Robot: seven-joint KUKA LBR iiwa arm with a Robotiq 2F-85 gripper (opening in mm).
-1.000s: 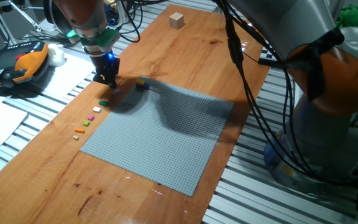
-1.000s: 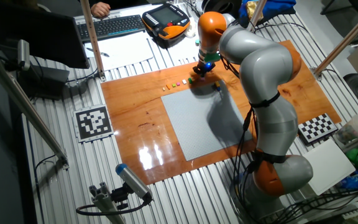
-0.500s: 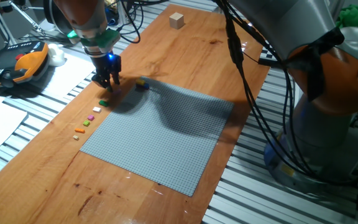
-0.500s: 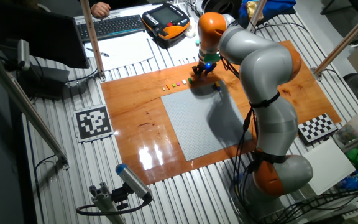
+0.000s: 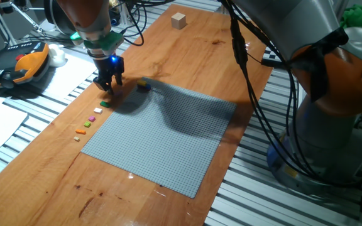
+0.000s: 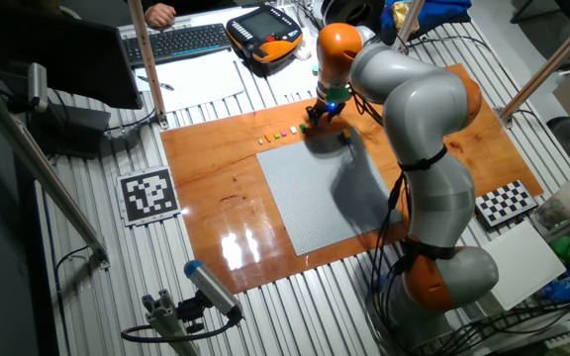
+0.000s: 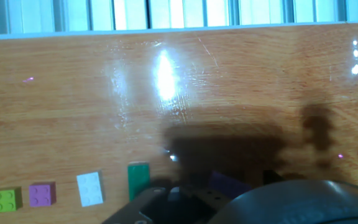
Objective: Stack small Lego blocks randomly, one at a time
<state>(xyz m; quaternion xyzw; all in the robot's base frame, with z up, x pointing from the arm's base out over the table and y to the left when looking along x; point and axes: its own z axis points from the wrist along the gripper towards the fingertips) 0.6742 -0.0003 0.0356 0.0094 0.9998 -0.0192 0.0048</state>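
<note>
Blocks were lying in a short row on the wood just beside the baseplate [image 5: 162, 135], along its edge nearest the pendant [image 5: 19, 64]: green block [image 5: 105, 103], white block [image 5: 97, 110], then smaller pieces down to the tan block [image 5: 79, 132]. In the hand view I saw the dark green one [image 7: 138, 180], the white one [image 7: 90, 188], a purple block [image 7: 41, 194] and a lime block [image 7: 5, 200] side by side, each apart from its neighbour. I think they were spaced like this so that the fingers could take one without touching the others.

I kept the gripper [image 5: 108, 84] low over the wood, just beyond the green end of the row. Something purple showed between the fingers in the hand view, but I could not tell if the fingers were clamped on it or apart.

A small stack [image 5: 143, 83], yellow and blue, stood at the baseplate corner near the gripper, so I judged this to be the place for stacking. A wooden cube [image 5: 179, 20] was well apart, at the far end of the board, and nothing stood between the gripper and the stack.
</note>
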